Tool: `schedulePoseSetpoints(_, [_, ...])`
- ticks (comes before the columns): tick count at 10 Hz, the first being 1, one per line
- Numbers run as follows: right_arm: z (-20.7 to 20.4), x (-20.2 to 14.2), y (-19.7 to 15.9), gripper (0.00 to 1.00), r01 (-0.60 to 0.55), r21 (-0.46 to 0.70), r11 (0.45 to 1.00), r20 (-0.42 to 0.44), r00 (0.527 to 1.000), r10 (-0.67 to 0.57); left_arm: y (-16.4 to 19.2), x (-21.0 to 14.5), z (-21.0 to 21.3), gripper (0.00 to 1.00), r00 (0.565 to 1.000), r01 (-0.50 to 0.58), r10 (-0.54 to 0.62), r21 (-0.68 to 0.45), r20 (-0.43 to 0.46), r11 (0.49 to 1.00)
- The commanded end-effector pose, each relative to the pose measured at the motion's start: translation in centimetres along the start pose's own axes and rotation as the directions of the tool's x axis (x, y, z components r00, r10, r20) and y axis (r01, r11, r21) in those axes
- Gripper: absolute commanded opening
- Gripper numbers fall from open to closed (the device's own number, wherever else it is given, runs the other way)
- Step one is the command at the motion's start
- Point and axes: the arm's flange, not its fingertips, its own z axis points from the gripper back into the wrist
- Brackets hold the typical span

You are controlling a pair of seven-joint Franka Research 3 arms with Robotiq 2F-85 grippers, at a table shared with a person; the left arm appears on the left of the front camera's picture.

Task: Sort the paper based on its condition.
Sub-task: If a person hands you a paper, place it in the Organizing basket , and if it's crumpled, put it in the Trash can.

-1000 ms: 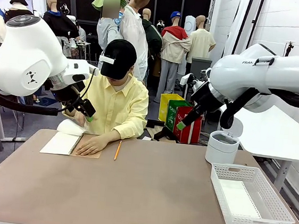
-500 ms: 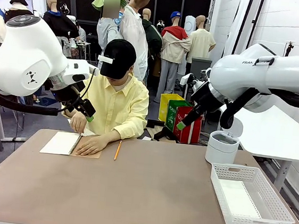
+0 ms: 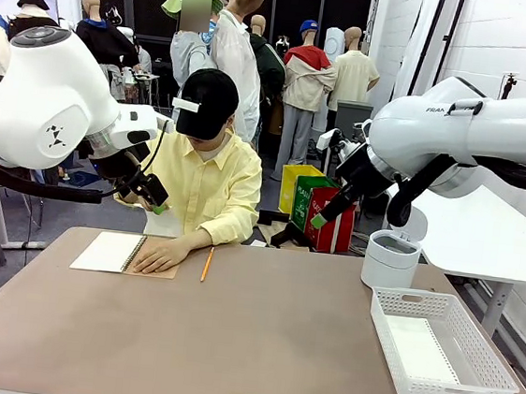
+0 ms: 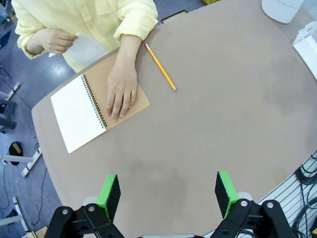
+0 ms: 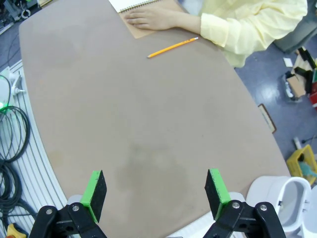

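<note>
A person across the table holds a loose white sheet of paper point(image 4: 84, 48) in one hand, close to the chest; it also shows as the paper point(image 3: 162, 223) just under my left gripper. Their other hand point(image 3: 159, 256) lies flat on the open spiral notebook point(image 3: 109, 251). Another flat white sheet point(image 3: 421, 350) lies in the white basket point(image 3: 419, 298) at the right. My left gripper point(image 3: 155, 201) hangs open and empty high above the table's left, its pads point(image 4: 109, 196) wide apart. My right gripper point(image 3: 321, 218) hangs open and empty above the right side, pads point(image 5: 94, 195) spread.
A yellow pencil point(image 3: 206, 264) lies beside the notebook. A white lidded bin point(image 3: 390, 257) stands at the table's far right, behind the basket. The brown tabletop point(image 3: 257, 347) stretches bare between the notebook and the basket.
The person has pulled a page off the notebook and drawn it up toward the chest. The notebook now lies flat. Neither arm has moved.
</note>
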Motion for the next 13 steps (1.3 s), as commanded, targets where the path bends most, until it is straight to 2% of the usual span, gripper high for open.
schedulePoseSetpoints(1, [-0.07,-0.01,-0.03,1.0,0.0,-0.002,1.0,0.001,1.0,0.0,0.06,-0.06,0.06,1.0,1.0,0.007,-0.007,0.003,0.001,1.0])
schedulePoseSetpoints(13, [-0.07,-0.01,-0.03,1.0,0.0,-0.002,1.0,0.001,1.0,0.0,0.06,-0.06,0.06,1.0,1.0,0.007,-0.007,0.003,0.001,1.0])
